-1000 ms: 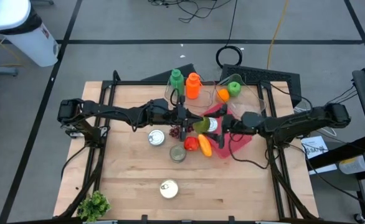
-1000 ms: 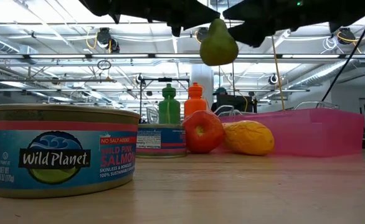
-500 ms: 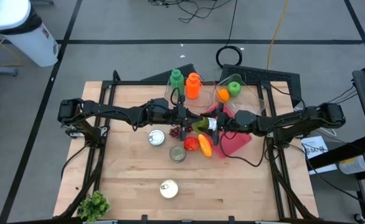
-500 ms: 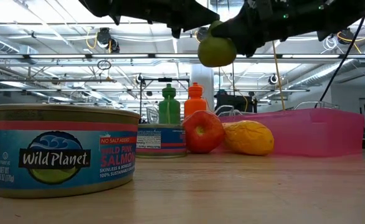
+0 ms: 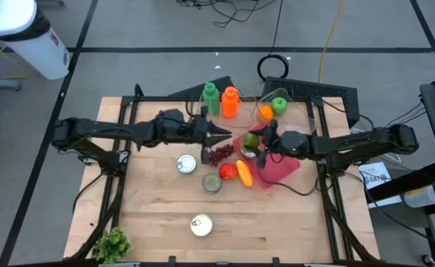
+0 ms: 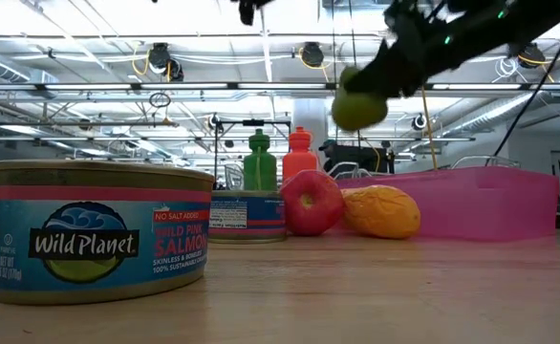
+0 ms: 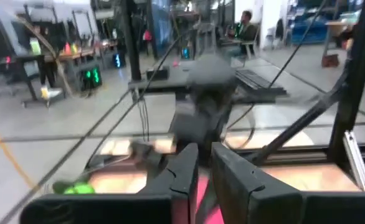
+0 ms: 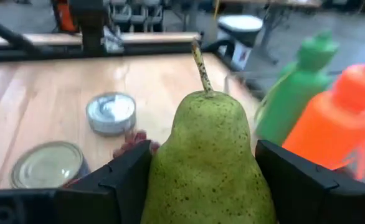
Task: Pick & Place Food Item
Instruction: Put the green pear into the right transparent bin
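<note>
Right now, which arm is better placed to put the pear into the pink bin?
The right: its gripper holds the pear just above the pink bin. The left gripper holds nothing.

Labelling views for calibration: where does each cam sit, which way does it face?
High: overhead, straight down; both arms, table.
Low: table height, level across; pear aloft, salmon can near.
Left wrist: past the left pincer toward the room.
Right wrist: past the right pincer holding the pear.
Shared: the pear appears in high, low and right wrist.
</note>
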`<action>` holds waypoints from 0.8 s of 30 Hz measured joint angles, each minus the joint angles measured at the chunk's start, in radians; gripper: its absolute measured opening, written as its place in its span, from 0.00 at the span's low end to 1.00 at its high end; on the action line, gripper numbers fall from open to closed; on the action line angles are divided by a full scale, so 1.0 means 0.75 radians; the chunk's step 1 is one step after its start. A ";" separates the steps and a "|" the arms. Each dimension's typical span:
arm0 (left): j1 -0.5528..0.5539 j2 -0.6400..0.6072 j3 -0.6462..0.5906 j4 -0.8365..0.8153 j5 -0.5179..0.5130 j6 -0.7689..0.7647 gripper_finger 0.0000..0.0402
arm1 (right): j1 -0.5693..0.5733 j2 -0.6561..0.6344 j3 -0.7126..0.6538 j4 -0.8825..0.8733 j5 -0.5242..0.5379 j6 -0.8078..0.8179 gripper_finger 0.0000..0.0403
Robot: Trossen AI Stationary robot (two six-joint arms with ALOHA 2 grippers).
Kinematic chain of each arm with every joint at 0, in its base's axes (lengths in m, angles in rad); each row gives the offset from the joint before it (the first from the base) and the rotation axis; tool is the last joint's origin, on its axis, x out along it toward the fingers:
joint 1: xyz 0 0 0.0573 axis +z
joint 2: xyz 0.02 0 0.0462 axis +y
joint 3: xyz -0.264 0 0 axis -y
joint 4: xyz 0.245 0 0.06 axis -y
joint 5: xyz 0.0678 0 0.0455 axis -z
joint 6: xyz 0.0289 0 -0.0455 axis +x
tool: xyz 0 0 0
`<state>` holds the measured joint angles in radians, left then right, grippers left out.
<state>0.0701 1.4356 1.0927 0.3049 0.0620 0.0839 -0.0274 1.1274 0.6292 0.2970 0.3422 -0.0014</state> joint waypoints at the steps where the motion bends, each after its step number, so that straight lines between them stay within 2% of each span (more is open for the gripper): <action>1: 0.001 -0.012 -0.002 -0.045 0.000 -0.001 0.15 | -0.006 -0.033 0.002 -0.023 0.039 -0.004 0.62; 6: 0.000 -0.020 -0.007 -0.115 0.002 0.023 0.14 | -0.100 -0.157 -0.085 -0.062 0.267 -0.019 0.62; 12: 0.029 0.004 -0.006 -0.117 -0.010 0.019 0.14 | -0.338 -0.261 -0.287 -0.003 0.543 0.026 0.62; 17: 0.043 0.019 -0.006 -0.113 -0.010 0.016 0.14 | -0.562 -0.247 -0.416 0.107 0.554 0.111 0.62; 24: 0.053 0.026 -0.006 -0.091 -0.014 0.019 0.14 | -0.718 -0.184 -0.464 0.127 0.465 0.152 0.62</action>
<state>0.1102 1.4551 1.0885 0.2367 0.0513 0.0978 -0.5659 0.9894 0.2810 0.3920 0.6910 0.1123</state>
